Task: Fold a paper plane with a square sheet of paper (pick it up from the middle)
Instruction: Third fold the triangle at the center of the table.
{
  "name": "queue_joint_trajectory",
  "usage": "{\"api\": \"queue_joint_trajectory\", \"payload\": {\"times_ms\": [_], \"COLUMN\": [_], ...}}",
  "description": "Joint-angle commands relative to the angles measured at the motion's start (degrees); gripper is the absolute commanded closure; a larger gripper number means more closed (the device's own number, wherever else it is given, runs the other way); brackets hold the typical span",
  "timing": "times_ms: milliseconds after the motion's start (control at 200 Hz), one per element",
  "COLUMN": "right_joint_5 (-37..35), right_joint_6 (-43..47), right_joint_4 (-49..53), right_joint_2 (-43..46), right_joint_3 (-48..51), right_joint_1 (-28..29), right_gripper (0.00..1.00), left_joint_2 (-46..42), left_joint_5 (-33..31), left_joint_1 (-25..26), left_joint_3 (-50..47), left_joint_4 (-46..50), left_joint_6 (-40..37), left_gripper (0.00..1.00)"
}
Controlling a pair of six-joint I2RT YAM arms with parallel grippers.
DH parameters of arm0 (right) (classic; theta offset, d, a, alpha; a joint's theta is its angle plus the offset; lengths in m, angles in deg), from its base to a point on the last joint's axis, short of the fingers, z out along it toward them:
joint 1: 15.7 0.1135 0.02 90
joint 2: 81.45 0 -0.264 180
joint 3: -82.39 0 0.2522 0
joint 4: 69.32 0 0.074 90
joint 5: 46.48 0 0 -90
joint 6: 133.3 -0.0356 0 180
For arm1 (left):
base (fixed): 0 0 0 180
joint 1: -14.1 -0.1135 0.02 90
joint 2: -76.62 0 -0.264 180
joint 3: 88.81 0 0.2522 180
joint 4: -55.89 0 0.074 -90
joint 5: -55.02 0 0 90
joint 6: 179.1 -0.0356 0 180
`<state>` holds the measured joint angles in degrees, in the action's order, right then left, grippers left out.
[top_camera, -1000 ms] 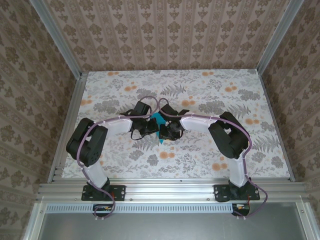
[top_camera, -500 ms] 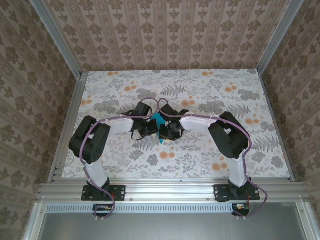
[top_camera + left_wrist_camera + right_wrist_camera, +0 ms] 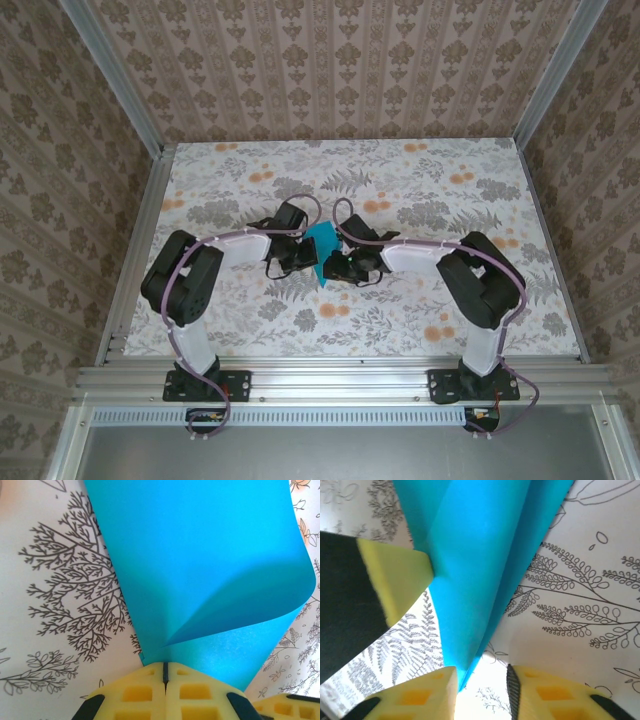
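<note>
The square sheet of paper [image 3: 322, 246] is bright teal and stands up off the table between my two grippers, bent into a loose fold. In the left wrist view the paper [image 3: 200, 570] curls over to the right, and my left gripper [image 3: 164, 666] is shut on its lower edge. My left gripper [image 3: 302, 258] sits just left of the sheet from above. In the right wrist view the paper [image 3: 475, 570] hangs down to the left finger of my right gripper [image 3: 481, 674], whose jaws stand apart, open, with table showing between them. My right gripper [image 3: 340, 268] is just right of the sheet.
The table [image 3: 450, 190] carries a floral cloth and is ringed by an aluminium frame [image 3: 135, 250] and patterned walls. One finger of the left gripper [image 3: 395, 575] shows close beside the paper in the right wrist view.
The right arm has swung its elbow outward to the right and its gripper has let go a little. More of the teal sheet shows from above. The left gripper keeps its hold.
</note>
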<state>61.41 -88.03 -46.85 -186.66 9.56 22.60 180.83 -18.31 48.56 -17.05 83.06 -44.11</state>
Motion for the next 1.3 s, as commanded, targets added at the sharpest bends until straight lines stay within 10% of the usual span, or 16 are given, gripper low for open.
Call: {"api": "queue_joint_trajectory", "payload": {"times_ms": [0, 665, 1295], "right_joint_5": [6.6, 16.6, 11.6], "right_joint_6": [0.2, 0.3, 5.1], "right_joint_4": [-8.5, -16.3, -10.5], "right_joint_2": [1.5, -9.1, 7.7], "right_joint_3": [2.5, 5.5, 9.4], "right_joint_1": [0.0, -1.0, -2.8], "right_gripper": [0.75, 0.92, 0.86], "left_joint_2": [3.4, 5.1, 4.3], "left_joint_5": [-4.8, -7.0, -7.6], "left_joint_1": [0.3, 0.8, 0.8], "left_joint_3": [-0.3, 1.3, 1.0], "left_joint_4": [6.3, 9.0, 9.4], "left_joint_6": [-1.8, -1.7, -0.7], "left_gripper": [1.00, 1.00, 1.00]}}
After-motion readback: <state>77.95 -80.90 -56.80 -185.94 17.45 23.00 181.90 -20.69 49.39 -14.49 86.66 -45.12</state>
